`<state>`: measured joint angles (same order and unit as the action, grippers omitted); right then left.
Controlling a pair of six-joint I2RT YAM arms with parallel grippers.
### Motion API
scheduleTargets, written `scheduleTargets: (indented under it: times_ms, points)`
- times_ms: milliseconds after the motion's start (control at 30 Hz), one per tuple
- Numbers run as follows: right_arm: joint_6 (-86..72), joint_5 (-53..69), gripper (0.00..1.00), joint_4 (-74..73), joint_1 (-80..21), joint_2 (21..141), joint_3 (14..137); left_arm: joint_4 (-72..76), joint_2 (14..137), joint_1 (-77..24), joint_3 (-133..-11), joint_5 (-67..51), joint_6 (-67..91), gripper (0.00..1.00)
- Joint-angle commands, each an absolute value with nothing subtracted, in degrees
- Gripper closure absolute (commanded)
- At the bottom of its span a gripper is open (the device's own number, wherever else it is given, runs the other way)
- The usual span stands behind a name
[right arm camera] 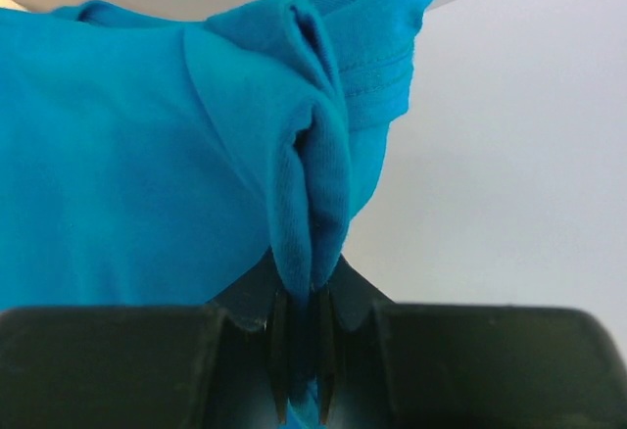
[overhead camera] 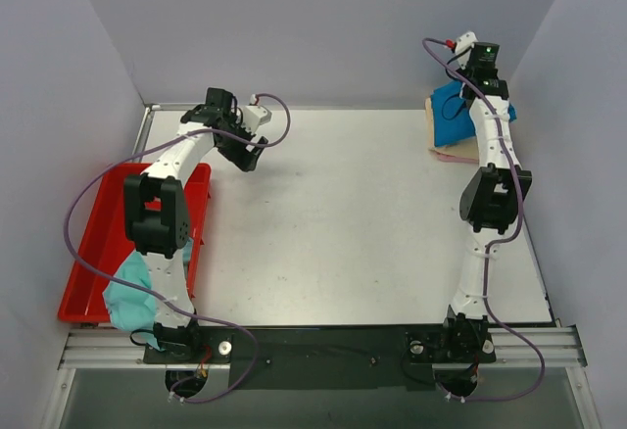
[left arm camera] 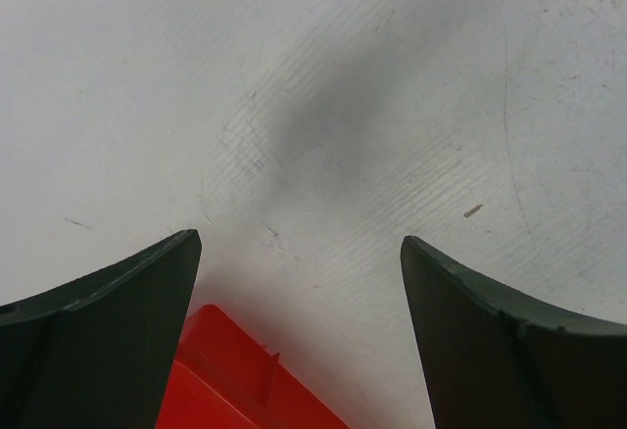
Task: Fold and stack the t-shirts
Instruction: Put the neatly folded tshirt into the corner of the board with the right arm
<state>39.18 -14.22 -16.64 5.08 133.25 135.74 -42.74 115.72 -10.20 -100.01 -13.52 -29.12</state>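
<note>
A deep blue t-shirt (overhead camera: pixel 453 125) lies bunched at the table's far right corner on top of a pale cream-beige t-shirt (overhead camera: pixel 432 116). My right gripper (overhead camera: pixel 470 91) is shut on a fold of the blue shirt (right arm camera: pixel 147 155); the cloth is pinched between its jaws (right arm camera: pixel 304 297). A light teal t-shirt (overhead camera: pixel 127 297) lies crumpled in the near end of the red tray, partly behind my left arm. My left gripper (overhead camera: pixel 250 155) is open and empty above bare table by the tray's far right corner; its fingers stand wide apart in the left wrist view (left arm camera: pixel 299 243).
The red plastic tray (overhead camera: pixel 98 243) sits along the table's left edge, and its corner shows in the left wrist view (left arm camera: pixel 225 380). Grey walls close the table on the left, back and right. The white tabletop (overhead camera: pixel 343 223) stretches between the arms.
</note>
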Motion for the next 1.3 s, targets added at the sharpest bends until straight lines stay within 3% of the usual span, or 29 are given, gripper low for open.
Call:
scheduleTargets:
  times_ms: [0,100,133,167,200,233,267,567,833,967,1100,1267]
  points:
    - [44.65,-17.85,1.00,-8.00,6.68,136.66,135.18,-43.76,117.86,-10.55,-106.33,-12.22,-29.09,0.06]
    - [46.22,-17.75,1.00,-6.33,7.82,137.81,134.12,-44.38,118.30,-10.55,-106.79,-12.13,-28.92,0.06]
    - [47.71,-18.45,0.93,-3.80,8.00,138.16,132.99,-44.38,118.30,-10.63,-106.79,-11.95,-29.09,0.06]
    - [48.77,-20.02,0.78,-1.69,8.17,138.25,132.37,-44.56,118.65,-10.55,-106.87,-11.08,-29.18,0.06]
    - [50.43,-23.52,0.55,3.90,8.26,138.60,132.19,-44.73,118.83,-10.55,-107.05,-10.73,-29.27,0.06]
    - [50.71,-24.86,0.45,6.30,8.17,138.78,132.45,-45.43,119.18,-10.55,-107.49,-10.37,-29.35,0.06]
    - [50.19,-27.14,0.00,9.03,8.26,138.69,133.41,-45.79,119.35,-10.55,-107.66,-10.20,-29.62,0.06]
    - [45.18,-26.99,0.00,6.34,5.90,132.02,133.51,-46.93,113.22,-10.55,-103.63,-9.05,-30.41,0.06]
    - [33.42,-17.08,0.00,-2.87,-3.33,118.14,117.61,-45.70,98.99,-9.23,-90.82,-12.04,-30.41,0.05]
    - [18.94,-3.29,0.00,-2.74,-7.29,104.72,98.86,-41.76,88.89,-6.33,-79.48,-16.16,-28.14,0.05]
    - [9.35,2.62,0.00,6.30,-10.89,91.71,77.58,-33.94,77.89,-2.73,-66.12,-20.91,-24.27,0.05]
    - [0.28,7.20,0.00,12.20,-12.48,80.09,57.50,-14.44,60.08,-1.67,-45.14,-16.79,-18.02,0.05]
